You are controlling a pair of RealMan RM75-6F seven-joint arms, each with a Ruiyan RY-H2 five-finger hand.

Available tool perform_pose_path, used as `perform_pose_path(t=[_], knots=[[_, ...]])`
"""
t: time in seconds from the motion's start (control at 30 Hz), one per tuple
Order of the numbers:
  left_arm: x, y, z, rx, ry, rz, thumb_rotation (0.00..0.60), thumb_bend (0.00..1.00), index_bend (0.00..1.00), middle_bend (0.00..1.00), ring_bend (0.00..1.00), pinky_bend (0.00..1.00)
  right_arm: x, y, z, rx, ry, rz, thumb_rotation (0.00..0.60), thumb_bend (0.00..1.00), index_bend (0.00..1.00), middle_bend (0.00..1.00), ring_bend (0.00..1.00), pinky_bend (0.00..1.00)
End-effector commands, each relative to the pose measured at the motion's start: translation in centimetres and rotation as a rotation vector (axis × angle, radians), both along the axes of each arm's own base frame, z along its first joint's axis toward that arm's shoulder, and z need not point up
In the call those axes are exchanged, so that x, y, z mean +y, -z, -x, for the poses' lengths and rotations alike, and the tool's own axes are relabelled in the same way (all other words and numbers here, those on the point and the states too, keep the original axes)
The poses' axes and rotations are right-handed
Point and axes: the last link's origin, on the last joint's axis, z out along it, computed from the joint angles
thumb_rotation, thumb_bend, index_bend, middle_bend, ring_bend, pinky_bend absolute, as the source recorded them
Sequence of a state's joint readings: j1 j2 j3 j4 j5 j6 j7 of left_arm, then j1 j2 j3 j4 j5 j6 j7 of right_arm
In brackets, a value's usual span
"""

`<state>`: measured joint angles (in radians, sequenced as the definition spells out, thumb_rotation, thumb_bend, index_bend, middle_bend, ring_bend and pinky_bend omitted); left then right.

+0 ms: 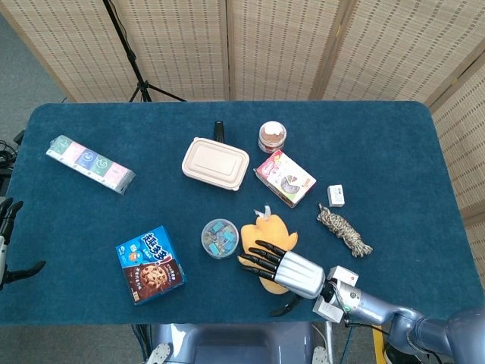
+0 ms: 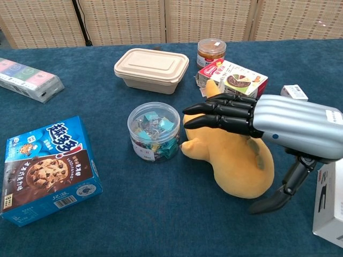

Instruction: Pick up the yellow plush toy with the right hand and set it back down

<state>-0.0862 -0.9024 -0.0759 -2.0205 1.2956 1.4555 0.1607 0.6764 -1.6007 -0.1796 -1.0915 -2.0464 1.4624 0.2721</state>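
Observation:
The yellow plush toy (image 1: 270,227) (image 2: 236,166) lies on the blue table (image 1: 394,152), near its front edge. My right hand (image 1: 292,269) (image 2: 268,120) is spread over the toy's top, with dark fingers (image 2: 220,115) stretched out flat toward the left. Its thumb (image 2: 278,195) hangs apart on the near side, clear of the plush. Nothing is gripped. At the far left edge of the head view, my left hand (image 1: 7,227) shows only in part, with its fingers apart and empty.
A clear jar of clips (image 1: 220,238) stands just left of the toy, and a blue cookie box (image 1: 150,264) lies further left. Behind the toy are a pink box (image 1: 285,177), a beige lunch box (image 1: 215,163) and a small jar (image 1: 272,137). A rope bundle (image 1: 345,230) lies to the right.

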Motion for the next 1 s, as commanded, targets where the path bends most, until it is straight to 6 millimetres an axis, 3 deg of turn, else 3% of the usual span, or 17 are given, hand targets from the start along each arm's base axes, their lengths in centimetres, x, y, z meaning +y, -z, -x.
perform_pose_path(t=[0.03,0.4,0.7,1.0], knots=[[0.0,0.0,0.0,0.0,0.0,0.0,0.6,0.0,0.0,0.0,0.0,0.0,0.1,0.0,-0.1,0.004,-0.026,-0.007,0.24,0.0,0.0,0.0,0.0,0.0],[0.1,0.1,0.0,0.002,-0.004,0.003,0.6,0.0,0.0,0.0,0.0,0.0,0.7,1.8,1.1,0.084,-0.092,-0.052,0.24,0.0,0.0,0.0,0.0,0.0],[0.3,0.0,0.1,0.0,-0.009,0.002,0.6,0.0,0.0,0.0,0.0,0.0,-1.7,3.9,2.3,0.158,-0.026,-0.051,0.239,0.0,0.0,0.0,0.0,0.0],[0.4,-0.1,0.2,-0.003,-0.011,0.0,0.6,0.0,0.0,0.0,0.0,0.0,-3.8,4.2,1.8,0.052,0.124,-0.095,0.243,0.0,0.0,0.0,0.0,0.0]])
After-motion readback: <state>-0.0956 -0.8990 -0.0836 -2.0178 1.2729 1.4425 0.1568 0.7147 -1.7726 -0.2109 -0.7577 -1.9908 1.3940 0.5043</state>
